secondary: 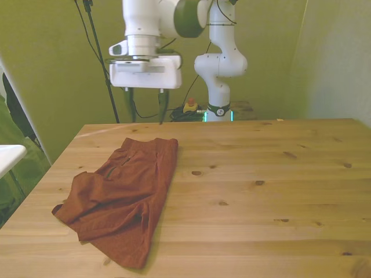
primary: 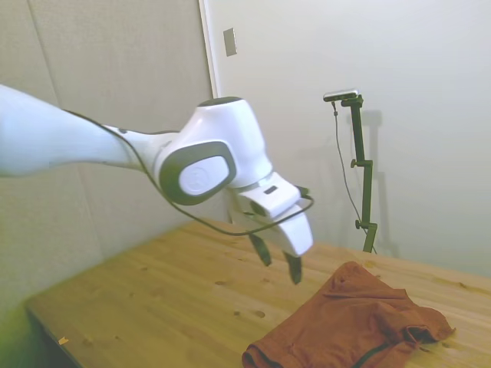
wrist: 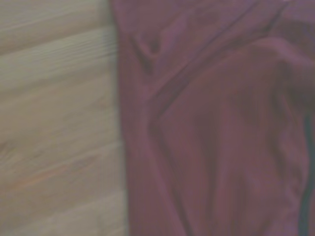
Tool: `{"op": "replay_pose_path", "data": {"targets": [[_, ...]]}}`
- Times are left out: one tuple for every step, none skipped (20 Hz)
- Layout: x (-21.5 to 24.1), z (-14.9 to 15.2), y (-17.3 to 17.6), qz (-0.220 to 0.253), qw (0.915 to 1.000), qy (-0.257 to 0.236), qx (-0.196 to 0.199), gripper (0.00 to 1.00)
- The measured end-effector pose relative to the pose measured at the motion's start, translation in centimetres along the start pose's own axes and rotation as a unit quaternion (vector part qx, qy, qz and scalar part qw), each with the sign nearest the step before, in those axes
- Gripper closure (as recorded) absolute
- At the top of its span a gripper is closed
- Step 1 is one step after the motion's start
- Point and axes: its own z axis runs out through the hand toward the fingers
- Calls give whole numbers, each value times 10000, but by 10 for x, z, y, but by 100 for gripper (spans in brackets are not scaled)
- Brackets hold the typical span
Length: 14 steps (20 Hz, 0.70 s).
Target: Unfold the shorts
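Observation:
The rust-orange shorts (secondary: 124, 194) lie folded and rumpled on the wooden table (secondary: 261, 191), toward the front view's left; a thin dark drawstring shows near one edge. In the side view the shorts (primary: 353, 326) rest at the lower right. My gripper (secondary: 146, 106) hangs open in the air above the far end of the shorts, with nothing between its fingers. From the side the gripper (primary: 278, 260) is well above the table, just left of the cloth. The wrist view is blurred and shows the shorts (wrist: 216, 128) beside bare wood.
A white object's edge (secondary: 8, 155) pokes in at the front view's far left, off the table. Cables run along the floor behind the table's far edge.

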Motion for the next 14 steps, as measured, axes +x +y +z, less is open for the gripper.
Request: {"op": "replay_pose_path", "data": {"targets": [[20, 4, 1, 101, 9999, 20, 39, 0], [38, 9, 3, 202, 9998, 12, 68, 0], [56, 15, 6, 300, 9995, 4, 74, 0], [72, 22, 11, 421, 9991, 14, 65, 0], [86, 30, 16, 538, 9985, 14, 37, 0], [98, 38, 20, 642, 9979, 5, 44, 0], [109, 48, 24, 736, 9973, 1, 33, 0], [118, 57, 26, 822, 9966, -7, 28, 0], [126, 66, 29, 906, 9959, -18, 33, 0], [133, 74, 31, 981, 9952, -23, 51, 0], [140, 81, 33, 1046, 9945, -21, 69, 0], [146, 87, 35, 1099, 9939, -18, 89, 0], [152, 91, 36, 1155, 9932, -18, 121, 0], [157, 95, 37, 1201, 9926, -17, 151, 0]]}}
